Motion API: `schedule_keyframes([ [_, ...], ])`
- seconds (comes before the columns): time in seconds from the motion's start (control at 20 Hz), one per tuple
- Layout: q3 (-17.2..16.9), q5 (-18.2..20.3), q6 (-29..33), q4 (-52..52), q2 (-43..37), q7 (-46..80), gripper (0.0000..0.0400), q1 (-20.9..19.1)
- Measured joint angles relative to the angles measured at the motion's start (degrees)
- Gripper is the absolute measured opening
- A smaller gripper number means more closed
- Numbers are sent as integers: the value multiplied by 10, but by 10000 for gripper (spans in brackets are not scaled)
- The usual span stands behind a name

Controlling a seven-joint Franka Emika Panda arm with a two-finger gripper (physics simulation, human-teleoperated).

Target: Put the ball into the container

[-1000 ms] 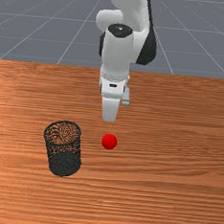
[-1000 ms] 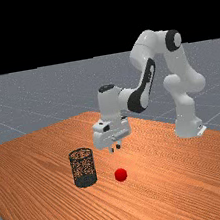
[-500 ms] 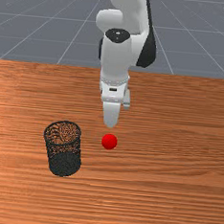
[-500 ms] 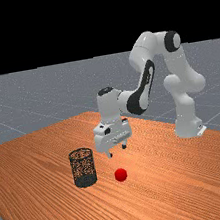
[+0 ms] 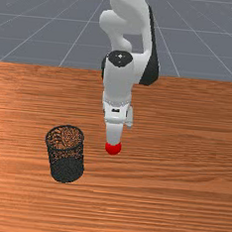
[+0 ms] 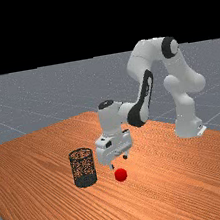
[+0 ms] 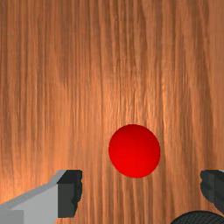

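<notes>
Front view, near to far: black wire-mesh bin upright on the wood table, at the front view's left of the ball. Red ball on the table, outside the bin, near it. Gripper just above the ball, fingers spread wider than it, nothing gripped. Panda arm reaches in from behind, links bent.

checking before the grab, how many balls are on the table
1: the red ball is on the table, right of the mesh basket in the front view. Others might be hidden.
</notes>
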Motion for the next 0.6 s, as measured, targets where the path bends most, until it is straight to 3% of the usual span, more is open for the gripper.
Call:
schedule_keyframes([
  [0.6, -1, 2, 48, 0, 43, 8, 400, 2],
])
